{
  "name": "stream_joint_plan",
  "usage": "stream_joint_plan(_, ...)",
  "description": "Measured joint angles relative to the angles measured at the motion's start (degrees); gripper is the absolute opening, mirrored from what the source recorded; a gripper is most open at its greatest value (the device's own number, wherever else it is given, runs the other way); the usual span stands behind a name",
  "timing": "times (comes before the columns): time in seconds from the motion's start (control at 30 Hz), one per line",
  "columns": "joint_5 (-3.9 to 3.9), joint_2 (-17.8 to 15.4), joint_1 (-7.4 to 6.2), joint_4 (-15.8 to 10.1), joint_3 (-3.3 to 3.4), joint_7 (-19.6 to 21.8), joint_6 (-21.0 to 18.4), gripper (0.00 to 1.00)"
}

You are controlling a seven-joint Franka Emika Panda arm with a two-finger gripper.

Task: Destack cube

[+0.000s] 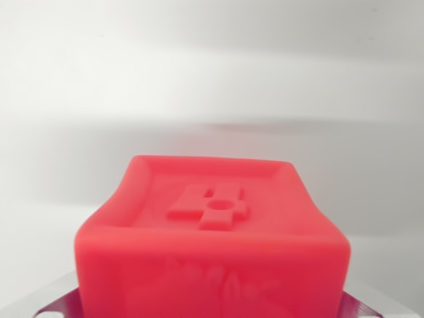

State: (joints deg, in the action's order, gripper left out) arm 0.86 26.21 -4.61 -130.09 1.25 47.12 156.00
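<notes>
Low and centred in the wrist view sits a bright red, glossy plastic cube (pixel 212 245) with rounded edges, filling most of the bottom half of the picture. Its upper face has a raised rim around a sunken panel, and in that panel a raised figure stands out; it reads as a "4", seen upside-down or at an angle, with a small round hole in it. Near face carries a faint embossed pattern, too blurred to read.

Smooth whitish fingers (pixel 361 306) with dark magenta-purple inner parts show at the bottom corners, one at the wrist view's left, one at the wrist view's right, with the cube between them. Cube flanks lie right against both fingers and the sides look slightly bowed inward, so the fingers appear to be pinching the cube. Fingertips themselves are cut off by the picture edge.

Behind the cube: a plain pale grey-white surface (pixel 212 79), out of focus, with a soft darker band across it. Whether this is bench or wall cannot be told. What lies under the cube is hidden.
</notes>
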Motion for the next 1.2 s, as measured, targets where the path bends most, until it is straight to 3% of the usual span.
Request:
stream_joint_plan(0.63,0.03,4.4,0.15,1.1,-0.19,0.0,3.2,0.0)
stream_joint_plan(1.2,0.03,5.8,0.24,1.6,-0.28,0.0,4.2,0.0)
